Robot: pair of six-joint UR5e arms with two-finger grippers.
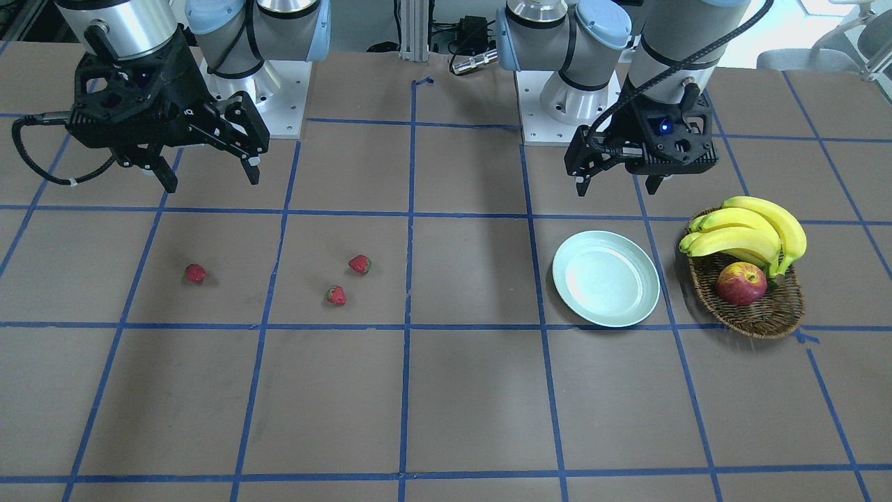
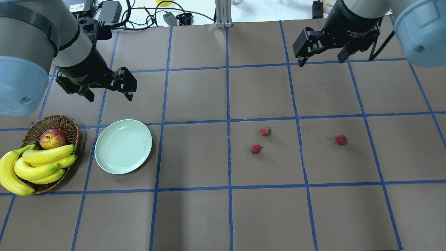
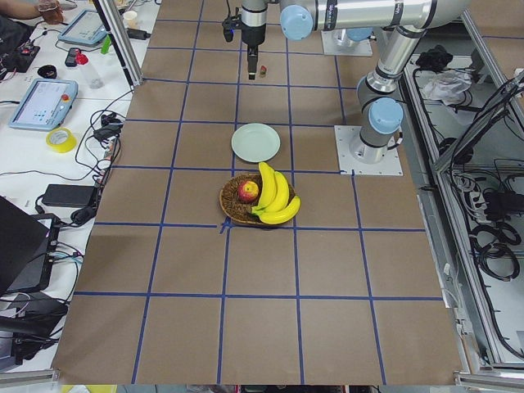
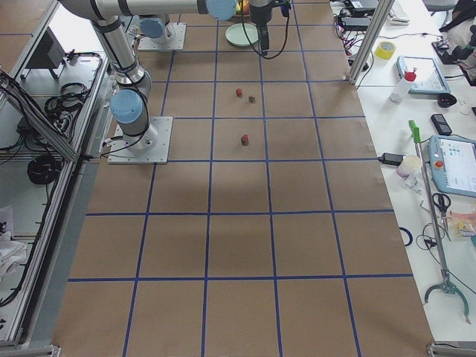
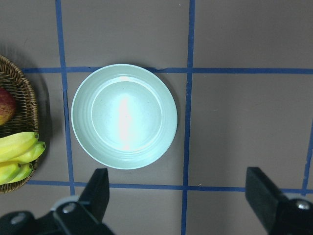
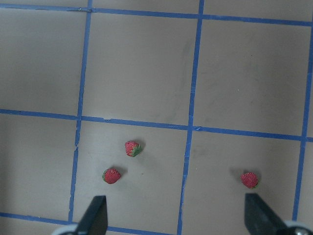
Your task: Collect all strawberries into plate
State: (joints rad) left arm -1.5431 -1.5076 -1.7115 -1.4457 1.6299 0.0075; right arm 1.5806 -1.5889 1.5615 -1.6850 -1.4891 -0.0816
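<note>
The right fingers are hanging spread wide and empty, high over the worktop. All three strawberries are lying loose below and just ahead of them. A lone strawberry is sitting almost in line with one finger, and a pair of strawberries is sitting near the other, close together but apart. The left fingers are likewise gaping and holding nothing. The plate is lying bare beneath and just ahead of them, well apart from the right fingers.

The first pick is looking like the step in hand. The lone strawberry is probably offering the cleanest start, since nothing is crowding it. The fingers want centring over it, descending straight, and closing gently across its body, because so small and rounded a fruit is likely to roll.

The worktop is wearing brown paper ruled with blue tape. A wicker basket with bananas and an apple is sitting just beside the plate, off to one side of the left fingers. A white bench carrying tablets is flanking the rig on one side.
</note>
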